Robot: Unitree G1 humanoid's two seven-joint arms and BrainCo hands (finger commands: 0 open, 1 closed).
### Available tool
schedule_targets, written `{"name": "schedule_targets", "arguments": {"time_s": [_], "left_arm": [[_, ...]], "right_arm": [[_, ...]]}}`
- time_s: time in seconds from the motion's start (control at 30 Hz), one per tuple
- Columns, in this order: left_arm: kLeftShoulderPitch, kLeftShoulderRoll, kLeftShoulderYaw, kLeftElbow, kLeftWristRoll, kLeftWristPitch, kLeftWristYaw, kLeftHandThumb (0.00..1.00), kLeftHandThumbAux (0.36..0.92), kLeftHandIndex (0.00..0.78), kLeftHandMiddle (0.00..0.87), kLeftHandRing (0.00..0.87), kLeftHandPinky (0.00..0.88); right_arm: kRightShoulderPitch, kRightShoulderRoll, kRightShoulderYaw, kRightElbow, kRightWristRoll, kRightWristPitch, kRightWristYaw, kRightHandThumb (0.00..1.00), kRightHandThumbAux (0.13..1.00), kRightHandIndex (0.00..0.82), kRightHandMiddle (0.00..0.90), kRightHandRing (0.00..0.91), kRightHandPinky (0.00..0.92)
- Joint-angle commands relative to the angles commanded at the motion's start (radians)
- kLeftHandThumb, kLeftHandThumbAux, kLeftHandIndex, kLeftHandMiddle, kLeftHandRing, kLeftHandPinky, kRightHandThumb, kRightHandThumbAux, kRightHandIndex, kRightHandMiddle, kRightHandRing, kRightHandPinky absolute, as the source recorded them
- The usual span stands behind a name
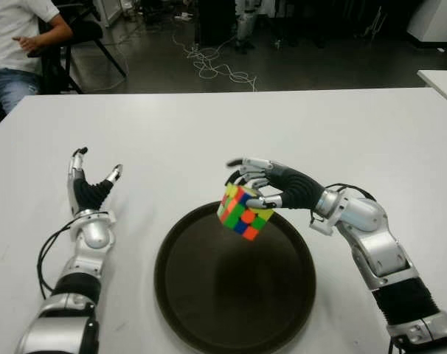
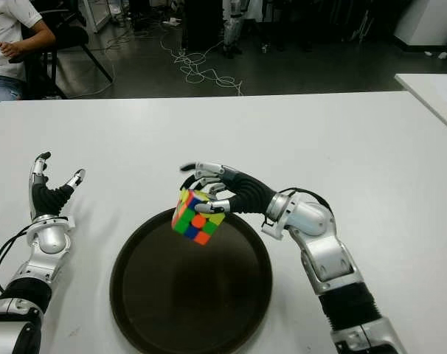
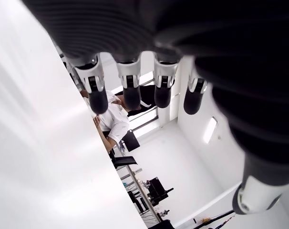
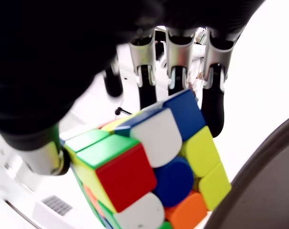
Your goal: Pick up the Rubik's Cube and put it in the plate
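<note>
The Rubik's Cube [image 1: 244,212] hangs tilted just above the far rim of the dark round plate [image 1: 282,310]. My right hand [image 1: 251,184] reaches in from the right and holds the cube by its upper part, with the thumb [image 4: 37,155] on one side and the fingers [image 4: 213,102] on the other. In the right wrist view the cube [image 4: 149,162] fills the space under the fingers, with the plate's rim [image 4: 263,181] below it. My left hand [image 1: 94,181] shows to the left of the plate, fingers spread and holding nothing.
The white table [image 1: 209,133] stretches wide around the plate. A seated person [image 1: 17,44] and a chair are beyond its far left corner. Cables [image 1: 216,66] lie on the floor behind. Another white table's corner [image 1: 441,81] shows at the right.
</note>
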Motion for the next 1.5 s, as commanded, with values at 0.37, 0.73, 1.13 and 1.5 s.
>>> {"name": "schedule_targets", "arguments": {"time_s": [0.37, 0.73, 1.13, 1.5], "left_arm": [[-0.005, 0.003, 0.000, 0.007, 0.003, 0.003, 0.000, 0.054, 0.637, 0.000, 0.182, 0.275, 0.309], [-0.002, 0.004, -0.002, 0.008, 0.004, -0.015, -0.005, 0.036, 0.629, 0.000, 0.057, 0.090, 0.106], [-0.007, 0.005, 0.000, 0.017, 0.001, -0.009, -0.008, 0.067, 0.671, 0.000, 0.158, 0.301, 0.331], [-0.008, 0.002, 0.006, 0.015, -0.007, -0.013, -0.019, 0.066, 0.669, 0.000, 0.135, 0.238, 0.309]], "right_arm": [[-0.025, 0.008, 0.003, 0.100, -0.052, -0.062, -0.007, 0.000, 0.586, 0.065, 0.068, 0.057, 0.016], [-0.041, 0.011, -0.005, 0.115, -0.022, -0.046, 0.037, 0.000, 0.542, 0.055, 0.043, 0.022, 0.005], [-0.041, 0.012, -0.010, 0.147, -0.058, -0.120, 0.011, 0.000, 0.560, 0.035, 0.015, 0.000, 0.000], [-0.052, 0.017, -0.020, 0.151, 0.006, -0.060, 0.070, 0.000, 0.574, 0.015, 0.001, 0.000, 0.000]]}}
